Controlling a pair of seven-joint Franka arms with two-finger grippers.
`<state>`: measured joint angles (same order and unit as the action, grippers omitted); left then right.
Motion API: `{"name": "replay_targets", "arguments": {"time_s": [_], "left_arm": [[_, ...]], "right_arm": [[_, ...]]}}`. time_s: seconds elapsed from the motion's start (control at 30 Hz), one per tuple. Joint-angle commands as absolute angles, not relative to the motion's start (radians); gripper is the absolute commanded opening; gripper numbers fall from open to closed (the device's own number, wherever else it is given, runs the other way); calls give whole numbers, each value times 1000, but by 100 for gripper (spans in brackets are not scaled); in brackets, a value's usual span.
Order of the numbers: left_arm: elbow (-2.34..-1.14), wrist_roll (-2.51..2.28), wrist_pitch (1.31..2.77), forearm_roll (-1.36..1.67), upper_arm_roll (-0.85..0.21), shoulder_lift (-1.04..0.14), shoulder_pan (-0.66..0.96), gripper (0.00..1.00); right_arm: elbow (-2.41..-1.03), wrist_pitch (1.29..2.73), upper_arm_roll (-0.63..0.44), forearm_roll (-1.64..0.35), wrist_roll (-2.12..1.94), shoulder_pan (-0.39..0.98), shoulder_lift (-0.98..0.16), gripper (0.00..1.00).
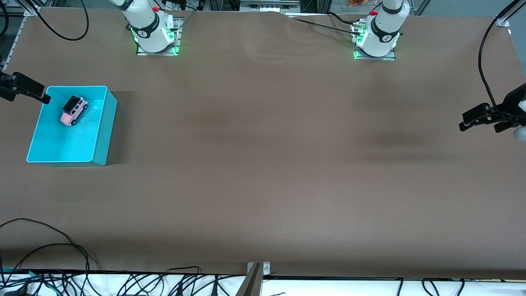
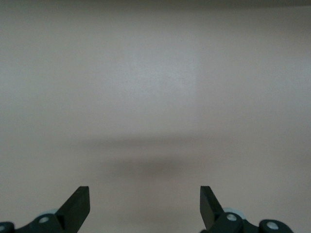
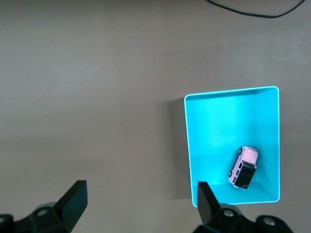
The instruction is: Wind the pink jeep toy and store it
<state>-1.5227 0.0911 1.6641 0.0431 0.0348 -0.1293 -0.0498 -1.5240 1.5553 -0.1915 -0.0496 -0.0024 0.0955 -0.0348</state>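
Observation:
The pink jeep toy (image 1: 74, 110) (image 3: 243, 167) lies inside the teal bin (image 1: 104, 131) (image 3: 232, 91), in the part of the bin nearest the robots' bases. The bin stands at the right arm's end of the table. My right gripper (image 1: 25, 93) (image 3: 142, 189) hangs open and empty above the table, just outside the bin's corner that is toward the bases. One of its fingers (image 3: 206, 199) shows over that corner. My left gripper (image 1: 480, 125) (image 2: 145, 194) waits open and empty over bare table at the left arm's end.
The brown table cover (image 1: 263, 164) spans the view. The two arm bases (image 1: 154, 31) (image 1: 378, 35) stand along the edge farthest from the front camera. Black cables (image 1: 61, 255) lie at the nearest edge beside a metal bracket (image 1: 254, 273). Another cable (image 1: 487, 74) hangs near the left gripper.

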Motion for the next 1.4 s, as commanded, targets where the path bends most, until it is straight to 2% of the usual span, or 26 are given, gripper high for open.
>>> {"name": "replay_targets", "arguments": {"time_s": [0.0, 0.3, 0.6, 0.9, 1.37], "left_arm": [[-1525, 101, 1652, 35, 31, -123, -52, 100], [-1525, 103, 1654, 48, 32, -124, -52, 100], [-1526, 103, 1654, 51, 31, -123, -49, 100], [-1525, 46, 1654, 51, -26, -120, -51, 100], [-1526, 43, 1654, 49, -26, -123, -61, 100]], "right_arm": [[-1502, 1534, -193, -38, -12, 97, -35, 100], [-1502, 1531, -229, -48, -17, 97, -35, 100], [-1502, 1520, -215, -41, -14, 100, -34, 100], [-1500, 1523, -222, -41, -14, 100, -34, 100], [-1500, 1526, -216, -38, -11, 101, -34, 100]]}}
